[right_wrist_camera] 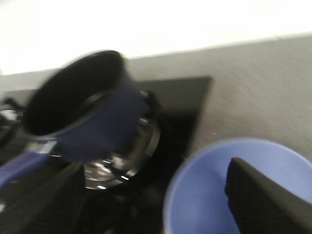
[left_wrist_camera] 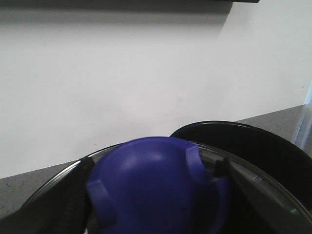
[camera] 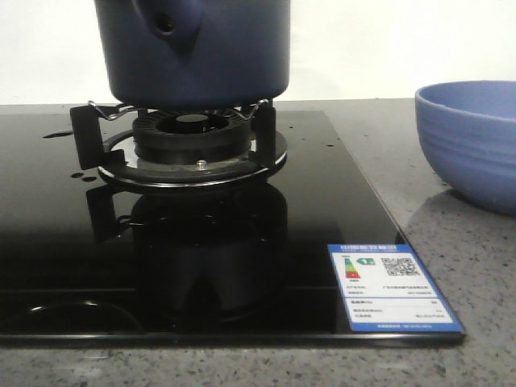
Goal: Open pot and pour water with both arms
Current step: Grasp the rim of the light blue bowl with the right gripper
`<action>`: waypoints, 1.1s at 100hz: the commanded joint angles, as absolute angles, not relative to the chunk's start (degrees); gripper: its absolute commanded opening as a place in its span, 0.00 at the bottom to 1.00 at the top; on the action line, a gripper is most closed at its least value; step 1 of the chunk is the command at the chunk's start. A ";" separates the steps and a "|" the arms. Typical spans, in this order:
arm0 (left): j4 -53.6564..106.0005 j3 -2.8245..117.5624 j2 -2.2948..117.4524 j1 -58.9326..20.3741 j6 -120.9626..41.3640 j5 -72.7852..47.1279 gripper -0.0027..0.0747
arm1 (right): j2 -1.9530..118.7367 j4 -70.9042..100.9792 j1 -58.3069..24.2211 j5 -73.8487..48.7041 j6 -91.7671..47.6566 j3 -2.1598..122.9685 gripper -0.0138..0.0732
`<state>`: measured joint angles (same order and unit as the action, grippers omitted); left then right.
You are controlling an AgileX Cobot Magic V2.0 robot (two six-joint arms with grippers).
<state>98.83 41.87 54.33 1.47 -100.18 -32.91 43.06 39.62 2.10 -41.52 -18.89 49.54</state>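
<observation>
Between the left fingers a blue knob is clamped, so the left gripper is judged to be holding the glass lid clear of the pot; a dark round rim seen behind the lid is probably the pot's mouth, though this cannot be told for certain. On the other side the right gripper is seen with its fingers wide apart and nothing between them, over the bowl; that view is blurred. The pot is set upright on the burner at the back of the hob, its mouth uncovered in the right wrist view and its lug turned toward the front. The opening is judged done and the pouring not begun. For the grasp to be made well, the open fingers should be brought squarely onto the pot's handle — seen only as a blue blur at the edge of the right wrist view — and closed fully before any lift, the pot then being raised straight off the burner's prongs so that none is caught. The lid is best kept high and off to the left. Bare hob lies in front of the burner, with a label at its near corner, and the bowl stands just off the hob's right edge on the counter, so a short path to the right is open.
</observation>
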 commanded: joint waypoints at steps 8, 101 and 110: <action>101.90 43.80 53.25 -0.66 -99.57 -34.15 0.37 | 49.26 17.04 7.32 -54.04 1.87 59.25 0.77; 101.90 43.80 53.25 -3.76 -100.29 -30.98 0.37 | 73.28 15.35 7.32 -59.24 3.69 61.11 0.42; 101.90 43.80 53.25 -3.76 -100.29 -30.98 0.37 | 73.28 15.59 7.32 -57.80 3.69 59.47 0.42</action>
